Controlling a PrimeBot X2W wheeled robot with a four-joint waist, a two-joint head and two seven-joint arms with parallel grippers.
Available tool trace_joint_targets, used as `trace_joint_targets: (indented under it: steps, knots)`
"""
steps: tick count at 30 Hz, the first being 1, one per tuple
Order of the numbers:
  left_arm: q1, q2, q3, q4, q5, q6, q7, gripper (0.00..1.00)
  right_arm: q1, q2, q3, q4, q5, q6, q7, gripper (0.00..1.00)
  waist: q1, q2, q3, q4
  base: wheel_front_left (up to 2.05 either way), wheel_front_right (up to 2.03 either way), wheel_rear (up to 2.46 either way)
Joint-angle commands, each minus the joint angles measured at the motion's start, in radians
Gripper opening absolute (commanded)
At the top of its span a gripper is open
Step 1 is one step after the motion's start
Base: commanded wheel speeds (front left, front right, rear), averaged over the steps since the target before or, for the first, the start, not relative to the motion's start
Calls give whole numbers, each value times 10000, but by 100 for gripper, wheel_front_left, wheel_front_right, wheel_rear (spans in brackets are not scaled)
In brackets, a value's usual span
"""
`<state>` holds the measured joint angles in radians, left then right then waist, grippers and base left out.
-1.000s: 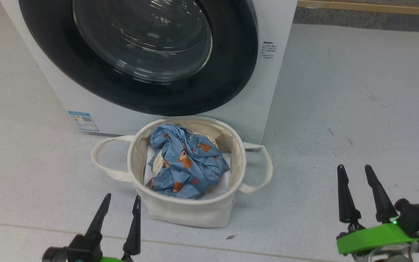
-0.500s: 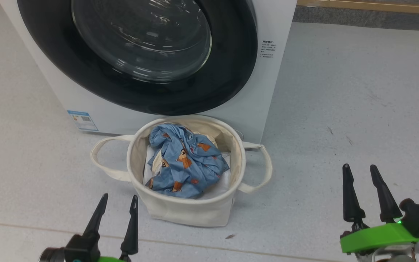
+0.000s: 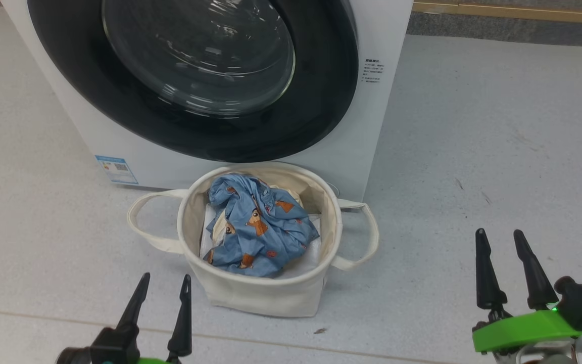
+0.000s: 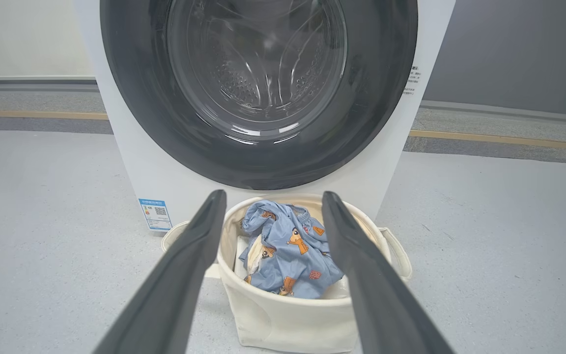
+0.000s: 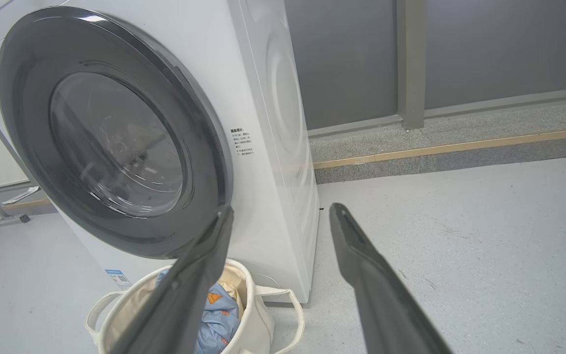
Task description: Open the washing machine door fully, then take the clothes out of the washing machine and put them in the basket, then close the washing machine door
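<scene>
The white washing machine (image 3: 372,126) stands at the top of the head view, its black-rimmed glass door (image 3: 321,101) flat against the front, shut. In front of it on the floor sits the cream basket (image 3: 265,296). Blue clothes with orange-brown prints (image 3: 258,230) lie in it on top of white fabric. My left gripper (image 3: 164,283) hangs open, empty, just near-left of the basket. My right gripper (image 3: 500,237) is open and empty over bare floor to the right. The left wrist view looks at the door (image 4: 371,123), basket (image 4: 288,319) and clothes (image 4: 293,250); the right wrist view shows door (image 5: 204,147) and basket (image 5: 248,319).
Grey speckled floor (image 3: 473,151) surrounds the machine, with open room on the right. A kerb with a wooden strip (image 5: 460,145) and a grey wall run behind. A blue label (image 3: 115,169) marks the machine's lower left corner. A small dark speck (image 3: 320,331) lies near the basket.
Both grippers have stayed almost where they were in the head view, still open. The picture shifted a little with the camera. Basket, clothes and door stand as before.
</scene>
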<state>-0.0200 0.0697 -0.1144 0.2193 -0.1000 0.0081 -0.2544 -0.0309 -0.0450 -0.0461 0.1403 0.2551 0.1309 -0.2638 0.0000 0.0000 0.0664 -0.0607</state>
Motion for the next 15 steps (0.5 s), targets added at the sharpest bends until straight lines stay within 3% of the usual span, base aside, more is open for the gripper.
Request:
trace_joint_targets:
  steps: [1, 15]
  knots:
    - [-170, 27, 330, -233, 26, -46, -74, 100, -227, -53, 222, -280, -85, -2, 20, 100, 0, 0, 0, 3, 0, 0, 0]
    - [-318, -12, 322, -251, 90, -54, -74, 100, -284, -53, 163, -290, -143, -2, 20, 100, 0, 0, 65, 71, 0, 0, 0]
